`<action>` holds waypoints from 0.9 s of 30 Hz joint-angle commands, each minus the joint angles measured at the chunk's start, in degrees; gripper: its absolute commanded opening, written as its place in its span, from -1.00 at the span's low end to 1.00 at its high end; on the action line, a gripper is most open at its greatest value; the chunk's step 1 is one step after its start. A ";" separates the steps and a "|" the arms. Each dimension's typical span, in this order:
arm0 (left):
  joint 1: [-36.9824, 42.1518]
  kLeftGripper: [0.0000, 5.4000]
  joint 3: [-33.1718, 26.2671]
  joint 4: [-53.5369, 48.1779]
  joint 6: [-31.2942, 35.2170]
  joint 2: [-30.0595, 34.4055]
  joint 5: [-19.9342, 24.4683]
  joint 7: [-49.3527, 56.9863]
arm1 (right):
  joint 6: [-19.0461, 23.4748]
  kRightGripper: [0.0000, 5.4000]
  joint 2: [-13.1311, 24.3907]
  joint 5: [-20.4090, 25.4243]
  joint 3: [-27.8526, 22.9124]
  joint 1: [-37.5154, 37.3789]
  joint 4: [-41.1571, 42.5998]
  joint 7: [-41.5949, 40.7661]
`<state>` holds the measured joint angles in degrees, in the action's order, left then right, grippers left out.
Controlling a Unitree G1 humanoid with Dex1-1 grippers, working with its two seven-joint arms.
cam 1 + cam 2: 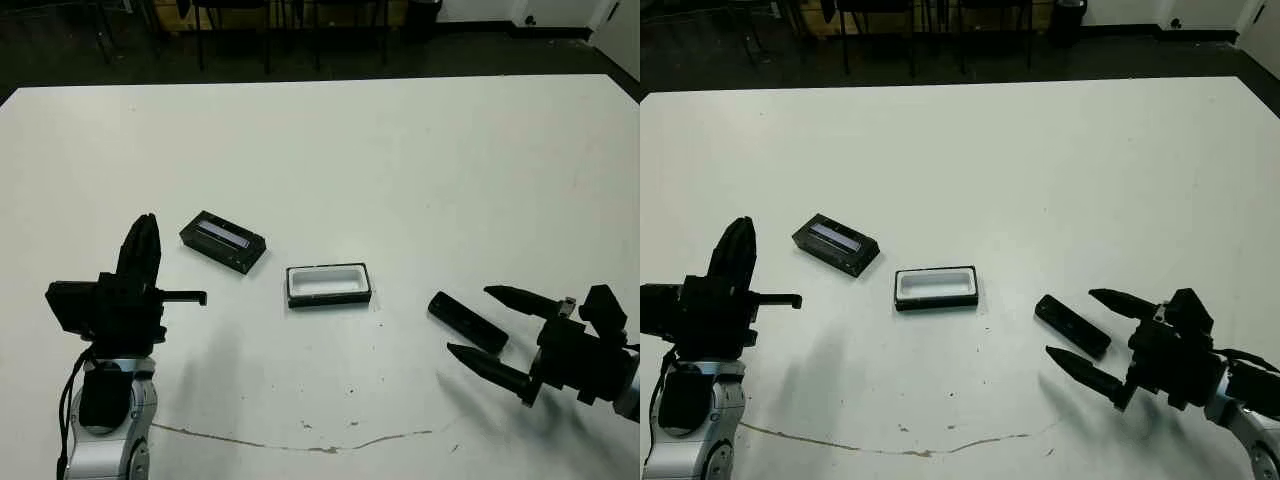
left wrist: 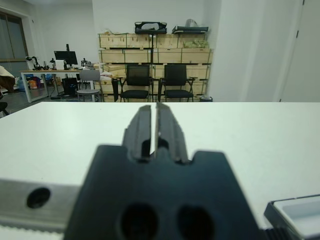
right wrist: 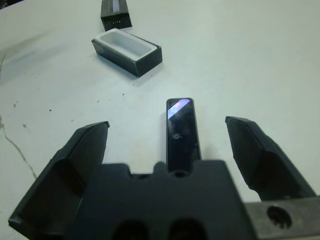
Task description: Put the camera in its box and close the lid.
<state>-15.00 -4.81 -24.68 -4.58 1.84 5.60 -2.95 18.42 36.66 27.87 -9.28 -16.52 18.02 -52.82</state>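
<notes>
Head views: a white table (image 1: 400, 150), scuffed, with a thin dark crack line (image 1: 300, 445) running along the near edge and a few specks around it. Beyond the far edge, dark floor and chair legs. Near the middle, the box (image 1: 328, 285), open, white lining up, empty. Left of it and slightly farther, the lid (image 1: 223, 241), set at an angle, pale strip up, apart from the box. Right of the box and nearer, the camera (image 1: 467, 322), flat on the table, lying slantwise. Just right of the camera, the right gripper (image 1: 497, 332), spread wide, one finger at the camera's far side, the other at its near side, neither seen touching it. At the near left, the left gripper (image 1: 140, 250), raised above the table, pointing away, well apart from the lid.

Left wrist view: left gripper (image 2: 156, 127) pinched together, nothing between the fingers. Bare white tabletop ahead; a corner of the box (image 2: 295, 212) at the picture's edge. Past the table, a room with white walls, wooden crates (image 2: 155, 47) stacked along the back, two black chairs (image 2: 155, 82), a desk with a monitor (image 2: 65, 57).

Right wrist view: right gripper (image 3: 177, 145) wide apart, empty, straddling the camera (image 3: 181, 132), glossy face up, lengthwise between the two fingers. Farther on, the box (image 3: 127, 50), then the lid (image 3: 115, 12).
</notes>
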 commanded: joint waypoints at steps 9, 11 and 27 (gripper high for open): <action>-0.50 -1.00 -0.57 0.57 0.63 0.65 -0.12 -0.14 | -1.85 0.99 -2.59 -3.39 5.62 1.95 -12.86 -0.23; -0.57 -1.00 -0.61 0.61 0.40 0.77 -0.32 -0.18 | -6.48 0.99 -3.02 -5.33 6.61 3.17 -17.15 -1.35; -0.91 -1.00 -0.32 -0.28 1.15 0.25 -0.44 0.35 | -9.17 0.41 -0.02 -6.36 7.77 2.83 -14.98 -2.06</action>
<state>-15.07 -5.10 -25.33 -4.52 2.02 5.65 -2.94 7.73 35.81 22.68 -2.99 -11.25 3.83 -53.32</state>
